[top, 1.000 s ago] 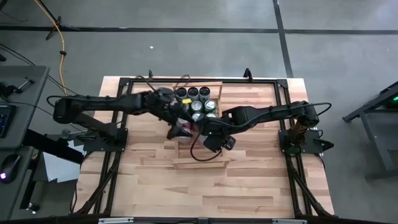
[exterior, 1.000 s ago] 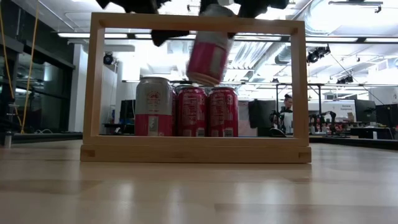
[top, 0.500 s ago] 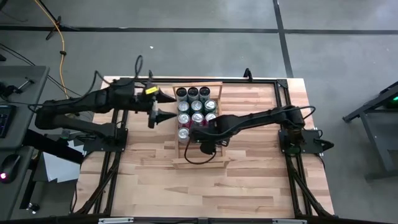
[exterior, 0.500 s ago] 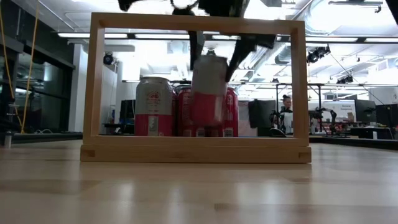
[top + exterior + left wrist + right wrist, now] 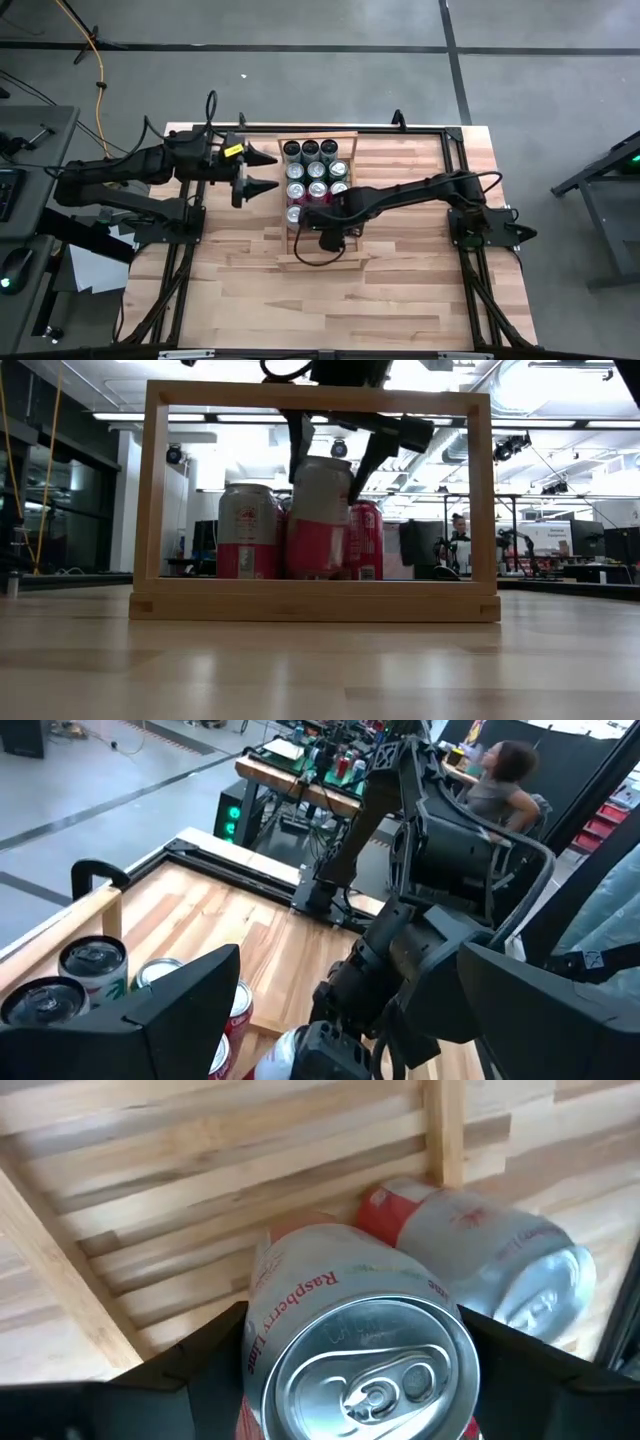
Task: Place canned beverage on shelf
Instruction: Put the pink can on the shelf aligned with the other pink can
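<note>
The shelf (image 5: 352,200) is a light-wood slatted rack in the middle of the table. Several cans (image 5: 317,160) stand upright in its far part. My right gripper (image 5: 303,216) reaches in from the table's right and is shut on a pink and silver can (image 5: 320,520), just on the near side of those cans. In the right wrist view, that can's silver top (image 5: 365,1360) shows between the fingers, and a neighbouring can (image 5: 490,1265) stands next to it. My left gripper (image 5: 277,172) hangs open to the left of the shelf, clear of everything. My right gripper pinches the can's upper side wall (image 5: 262,1315), just below the top rim, between its two fingers (image 5: 298,448). The fingers slant down from above, one on each side. The can stands upright inside the shelf. The shelf's near end bar (image 5: 315,600) hides its bottom.
Bare slats (image 5: 322,245) lie at the shelf's near end. A black metal frame (image 5: 452,170) runs round the tabletop. There is open tabletop (image 5: 330,310) toward the near edge. A person (image 5: 500,770) sits in the room beyond the table.
My left gripper has pulled away from the can toward the table's left edge and risen, staying open. My right gripper has sunk with the can into the shelf. The can, tilted above the shelf a second ago, now stands upright beside the other cans.
</note>
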Robot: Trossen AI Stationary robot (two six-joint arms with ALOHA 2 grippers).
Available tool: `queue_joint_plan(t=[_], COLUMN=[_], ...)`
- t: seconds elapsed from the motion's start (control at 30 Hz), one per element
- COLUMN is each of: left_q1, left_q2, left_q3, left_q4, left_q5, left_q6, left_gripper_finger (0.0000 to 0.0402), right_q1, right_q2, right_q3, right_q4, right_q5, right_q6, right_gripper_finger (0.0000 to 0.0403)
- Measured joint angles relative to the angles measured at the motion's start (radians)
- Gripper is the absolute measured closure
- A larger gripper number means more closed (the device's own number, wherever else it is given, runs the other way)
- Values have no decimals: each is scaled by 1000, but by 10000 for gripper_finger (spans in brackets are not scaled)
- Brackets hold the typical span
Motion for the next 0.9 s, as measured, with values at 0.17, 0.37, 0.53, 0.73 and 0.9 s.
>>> queue_joint_plan(t=[0.17,0.37,0.53,0.73,0.9], left_q1=[-3,-9,-9,-9,-9], left_q2=[3,5,5,5,5], left_q3=[-2,-2,-2,-2,-2], left_q4=[1,0,0,-1,-1], left_q5=[0,0,0,0,0], left_q6=[-26,-48,-52,-52,-52], left_gripper_finger=[39,39,39,39,39], right_q1=[-9,-10,-15,-27,-30], right_q2=[29,50,50,48,48], right_q3=[0,0,0,0,0], right_q4=[-13,7,30,38,35], right_q5=[-15,-17,-25,-15,9], right_q6=[-25,-30,-13,51,58], right_gripper_finger=[121,121,105,50,42])
